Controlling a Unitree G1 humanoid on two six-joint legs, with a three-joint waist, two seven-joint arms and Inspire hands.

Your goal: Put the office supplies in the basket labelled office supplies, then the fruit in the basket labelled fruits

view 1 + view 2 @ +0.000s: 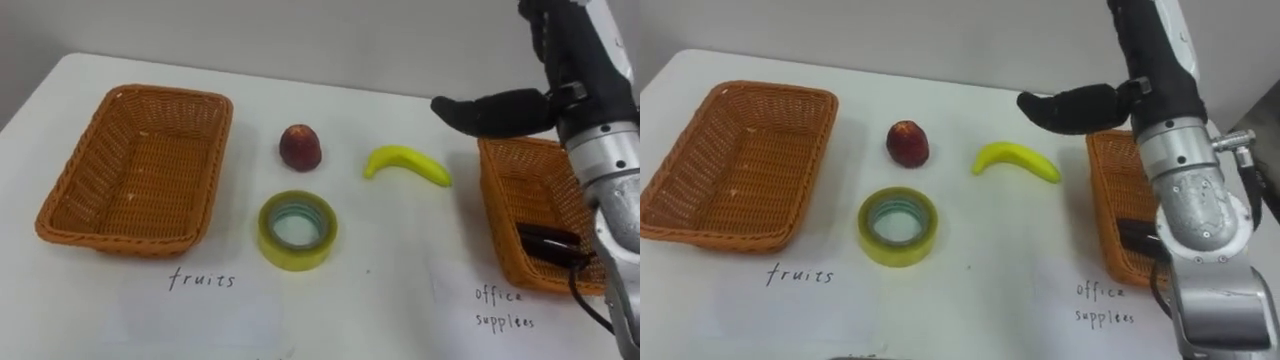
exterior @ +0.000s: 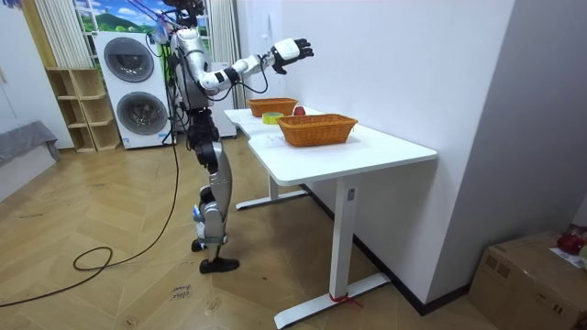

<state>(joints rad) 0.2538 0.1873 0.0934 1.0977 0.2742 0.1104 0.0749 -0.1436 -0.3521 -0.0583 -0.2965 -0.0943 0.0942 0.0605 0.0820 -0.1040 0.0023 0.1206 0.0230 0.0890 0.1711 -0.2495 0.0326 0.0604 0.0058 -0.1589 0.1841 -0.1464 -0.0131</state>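
Left eye view: the right hand (image 1: pixel 560 70) hovers empty, fingers loose, over the office-supplies basket (image 1: pixel 497 200). The banana (image 1: pixel 408 165) lies on the table just to its left, long axis crosswise, within closest reach.

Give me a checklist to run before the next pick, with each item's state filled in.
1. Right hand open and empty: ok.
2. Banana lying free, apart from the office supplies basket: ok.
3. Fruits basket has room: ok.
4. Red fruit apart from tape roll: ok.
5. Everything sorted: not ok, three things lie on the table.
6. Dark item in the office basket correctly sorted: cannot tell.
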